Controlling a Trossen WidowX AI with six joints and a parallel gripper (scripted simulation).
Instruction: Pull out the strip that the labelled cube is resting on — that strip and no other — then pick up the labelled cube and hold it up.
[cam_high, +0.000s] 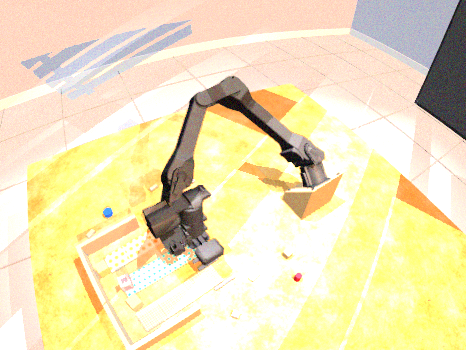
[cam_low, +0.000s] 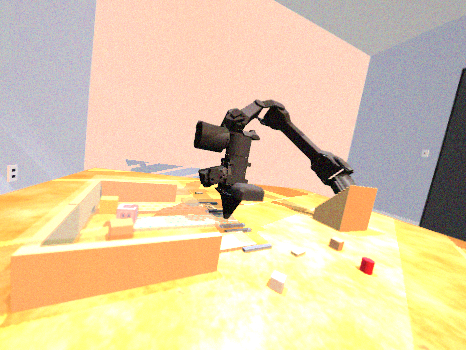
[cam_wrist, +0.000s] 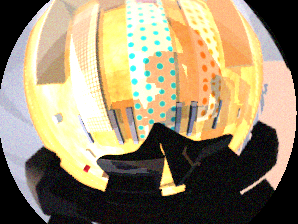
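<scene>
The labelled pink cube (cam_high: 125, 283) (cam_low: 127, 211) rests on the far end of a white strip with teal dots (cam_high: 155, 272) (cam_wrist: 149, 43) inside the low walled tray (cam_high: 107, 237) (cam_low: 100, 270). Other strips lie beside it, one with orange dots (cam_high: 122, 252) (cam_wrist: 200, 50) and a pale one with a fine grid. My gripper (cam_high: 200, 262) (cam_low: 227, 216) (cam_wrist: 164, 139) is shut and points straight down at the near end of the teal-dotted strip, at the tray's open side. I see nothing between the fingers.
A plain tan cube (cam_high: 134, 302) (cam_low: 119, 230) sits in the tray near the labelled one. A red cylinder (cam_high: 297, 276) (cam_low: 367, 265), a blue one (cam_high: 107, 212) and small tan blocks (cam_high: 287, 254) (cam_low: 276, 282) lie outside. An orange wedge (cam_high: 312, 197) (cam_low: 347, 207) stands at the arm's base.
</scene>
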